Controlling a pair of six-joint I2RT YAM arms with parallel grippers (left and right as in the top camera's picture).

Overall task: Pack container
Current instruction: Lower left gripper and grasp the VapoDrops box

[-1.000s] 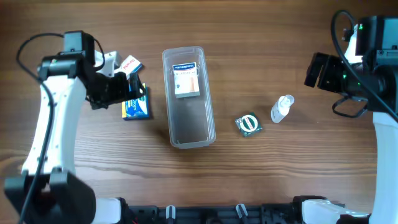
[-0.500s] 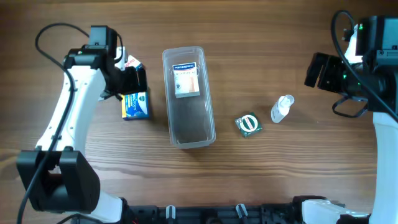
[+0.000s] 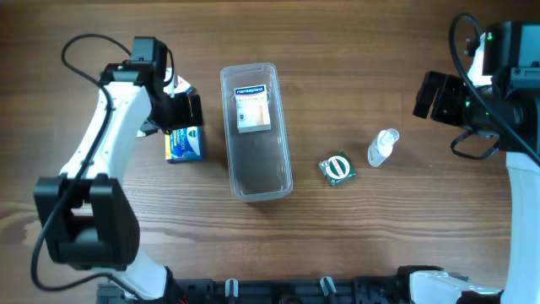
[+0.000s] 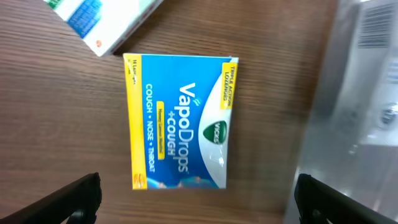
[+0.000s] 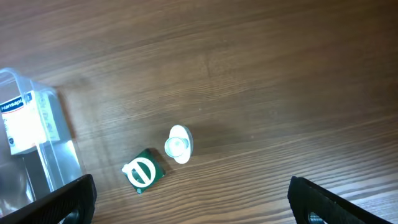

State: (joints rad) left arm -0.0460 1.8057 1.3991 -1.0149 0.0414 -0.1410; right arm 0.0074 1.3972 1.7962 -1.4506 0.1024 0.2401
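The clear plastic container (image 3: 257,169) stands at the table's middle with a white and blue box (image 3: 252,107) in its far end. It also shows in the left wrist view (image 4: 364,93) and the right wrist view (image 5: 59,155). A blue and yellow VapoDrops box (image 3: 184,143) (image 4: 180,121) lies flat just left of the container. My left gripper (image 3: 180,110) (image 4: 198,199) is open and empty above that box. A white box (image 3: 175,85) (image 4: 102,18) lies beyond it. My right gripper (image 3: 430,95) (image 5: 193,199) is open and empty, high at the far right.
A small green packet with a white ring (image 3: 338,169) (image 5: 143,172) and a small clear bottle with a white cap (image 3: 381,148) (image 5: 178,144) lie right of the container.
My left arm has swung right and forward over the blue and yellow box, nearer the container. The right arm and all objects have not moved.
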